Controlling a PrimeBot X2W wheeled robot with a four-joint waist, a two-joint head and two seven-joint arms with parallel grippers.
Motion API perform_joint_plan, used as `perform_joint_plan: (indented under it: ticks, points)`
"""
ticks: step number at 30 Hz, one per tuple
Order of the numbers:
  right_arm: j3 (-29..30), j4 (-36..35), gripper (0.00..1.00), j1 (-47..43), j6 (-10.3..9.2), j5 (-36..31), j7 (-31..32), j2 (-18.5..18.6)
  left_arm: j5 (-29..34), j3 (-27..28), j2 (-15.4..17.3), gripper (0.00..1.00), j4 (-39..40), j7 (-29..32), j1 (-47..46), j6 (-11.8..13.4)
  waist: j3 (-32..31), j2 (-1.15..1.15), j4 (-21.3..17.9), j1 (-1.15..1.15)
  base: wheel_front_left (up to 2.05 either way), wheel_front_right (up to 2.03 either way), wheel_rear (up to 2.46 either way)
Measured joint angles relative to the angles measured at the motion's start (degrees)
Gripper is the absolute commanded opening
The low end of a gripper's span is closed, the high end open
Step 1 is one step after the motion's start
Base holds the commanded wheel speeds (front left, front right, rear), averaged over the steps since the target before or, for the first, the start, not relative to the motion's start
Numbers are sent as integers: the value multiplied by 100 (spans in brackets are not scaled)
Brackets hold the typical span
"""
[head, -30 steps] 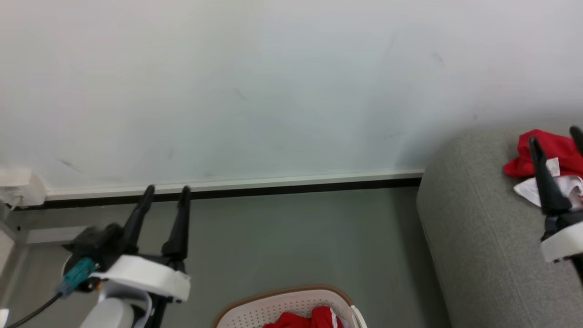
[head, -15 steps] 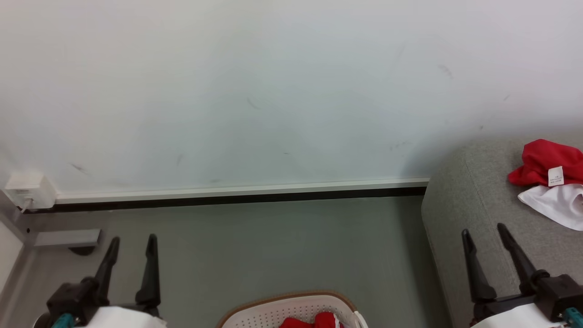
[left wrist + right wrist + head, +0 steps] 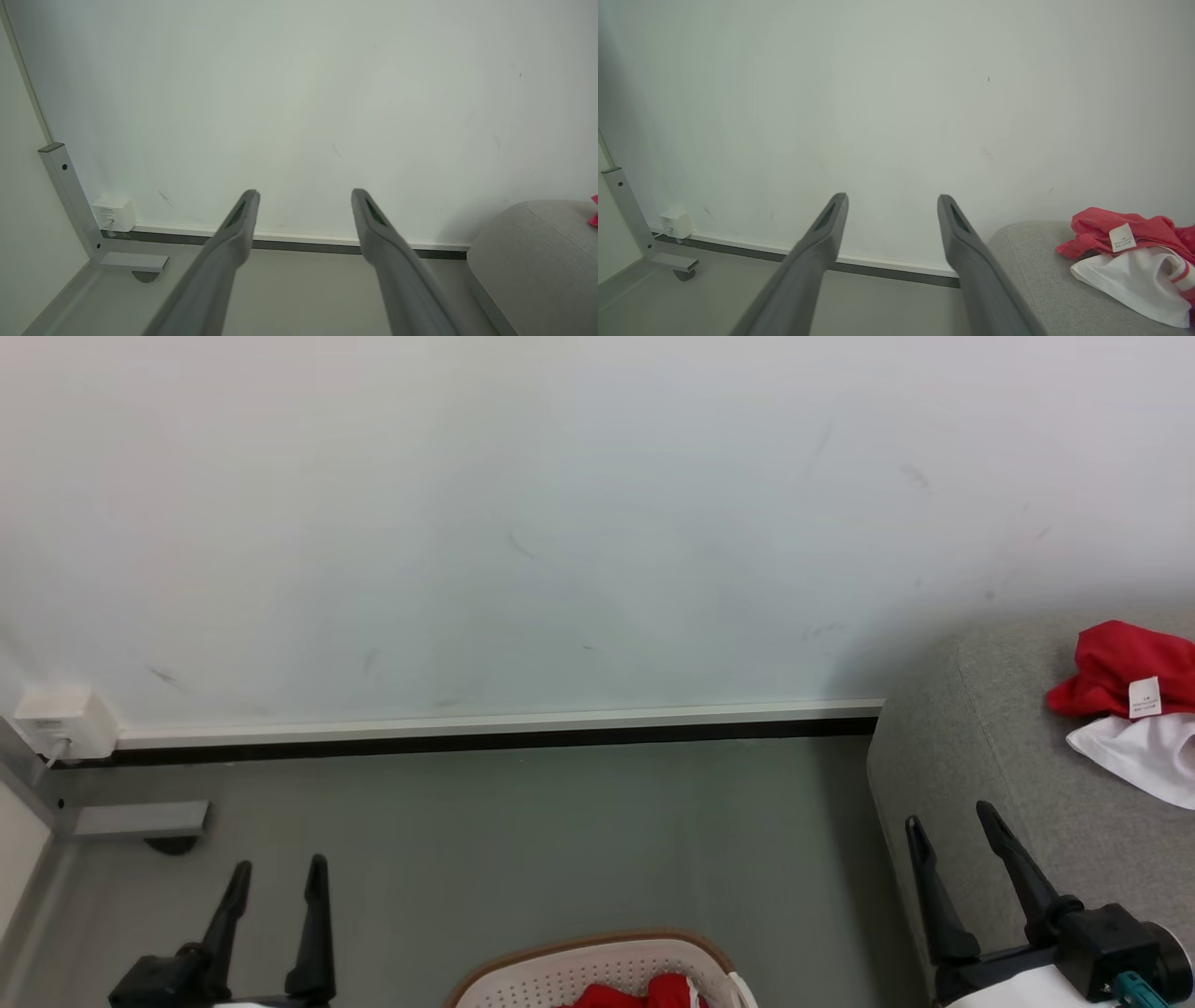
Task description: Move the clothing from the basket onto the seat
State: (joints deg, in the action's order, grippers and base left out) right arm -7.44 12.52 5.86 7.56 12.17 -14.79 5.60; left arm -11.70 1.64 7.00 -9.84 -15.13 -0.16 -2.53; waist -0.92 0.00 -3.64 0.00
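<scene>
The white basket [image 3: 560, 971] with its tan rim peeks in at the bottom middle of the head view, red clothing [image 3: 644, 994] inside it. More red and white clothing [image 3: 1125, 705] with a small white tag lies on the grey seat [image 3: 971, 775] at the right, also seen as clothing [image 3: 1134, 252] on the seat [image 3: 1031, 266] in the right wrist view. My left gripper [image 3: 277, 877] is open at the lower left, holding nothing. My right gripper [image 3: 950, 819] is open at the lower right, by the seat's near corner, well short of the clothing.
A pale wall with a dark baseboard [image 3: 485, 737] runs across the back. A white wall box [image 3: 56, 723] and a grey metal frame foot [image 3: 140, 819] stand at the far left. Grey floor [image 3: 560, 840] lies between the basket and the wall.
My right gripper has left the clothing on the seat and drawn back down to the lower right. My left gripper has dropped lower in the head view. The camera shifted slightly.
</scene>
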Motion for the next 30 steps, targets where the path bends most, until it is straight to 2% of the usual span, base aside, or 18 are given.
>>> perform_joint_plan:
  ticks: [9,21,30]
  points:
    - [-101,19,100,19,0,54,-1,80,168,194,-177,100,-98,0,-43,-200,-4,0,3,0,0,0,0]
    - [-164,24,100,71,0,102,-9,122,369,343,-276,100,-191,0,-87,-345,31,0,-40,0,0,0,0]
    - [-104,-159,100,435,0,110,-16,187,371,0,-324,100,-269,0,-447,-453,335,0,-174,0,0,0,0]
